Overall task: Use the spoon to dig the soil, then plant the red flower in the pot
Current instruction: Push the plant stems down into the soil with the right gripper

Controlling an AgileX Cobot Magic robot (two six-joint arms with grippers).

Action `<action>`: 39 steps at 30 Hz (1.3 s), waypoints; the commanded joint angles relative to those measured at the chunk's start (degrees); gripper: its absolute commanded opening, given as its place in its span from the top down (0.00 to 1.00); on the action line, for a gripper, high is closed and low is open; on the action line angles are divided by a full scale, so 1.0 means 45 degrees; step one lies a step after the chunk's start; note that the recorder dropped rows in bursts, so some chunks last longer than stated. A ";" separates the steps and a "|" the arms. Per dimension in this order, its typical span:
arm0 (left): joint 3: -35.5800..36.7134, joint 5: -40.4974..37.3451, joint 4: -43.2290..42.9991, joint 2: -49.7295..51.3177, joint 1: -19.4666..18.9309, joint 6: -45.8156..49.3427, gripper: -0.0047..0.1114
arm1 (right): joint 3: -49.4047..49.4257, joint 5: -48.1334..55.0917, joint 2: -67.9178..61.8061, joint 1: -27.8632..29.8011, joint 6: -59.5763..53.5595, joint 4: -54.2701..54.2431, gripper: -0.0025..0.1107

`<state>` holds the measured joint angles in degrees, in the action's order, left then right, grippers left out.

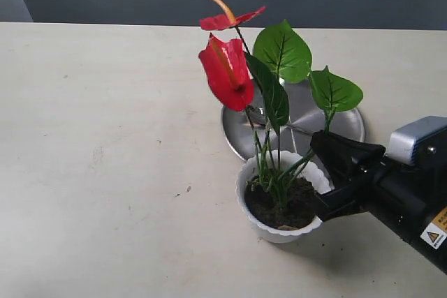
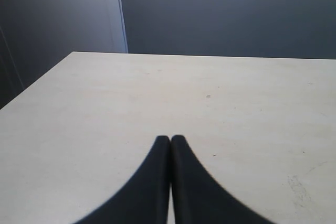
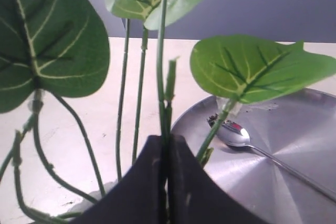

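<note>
Flower (image 1: 227, 68) is standing in pot (image 1: 279, 197), lower centre; spoon (image 3: 247, 142) is lying on plate (image 1: 342, 120). Your right gripper (image 3: 167, 148) is pinching a stem; your left gripper (image 2: 170, 142) is sitting closed, empty. Release is remaining.

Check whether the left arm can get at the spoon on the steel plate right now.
Probably not easily. The spoon lies on the steel plate behind the red flower and pot; the left gripper faces only bare table.

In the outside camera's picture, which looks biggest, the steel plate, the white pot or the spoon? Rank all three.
1. Steel plate, widest, though farther back and partly hidden by leaves.
2. White pot, clearly smaller.
3. Spoon, only a sliver shows behind the stems, so its rank is unsure.
</note>
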<state>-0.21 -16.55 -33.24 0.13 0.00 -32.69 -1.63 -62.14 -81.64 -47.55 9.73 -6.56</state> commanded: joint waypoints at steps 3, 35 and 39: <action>0.0047 0.0055 -0.0004 -0.0029 -0.0012 -0.0031 0.96 | 0.0362 0.3704 -0.0287 0.0018 0.0050 0.0846 0.98; 0.0047 0.0055 -0.0004 -0.0029 -0.0012 -0.0031 0.96 | 0.0362 0.5167 -0.0287 0.0018 0.1483 0.0790 0.98; 0.0047 0.0055 -0.0004 -0.0029 -0.0012 -0.0031 0.96 | 0.0362 0.5189 -0.0287 0.0018 0.1508 0.0815 0.98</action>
<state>-0.21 -16.55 -33.24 0.13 0.00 -32.69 -1.63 -53.19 -81.52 -47.55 17.91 -6.12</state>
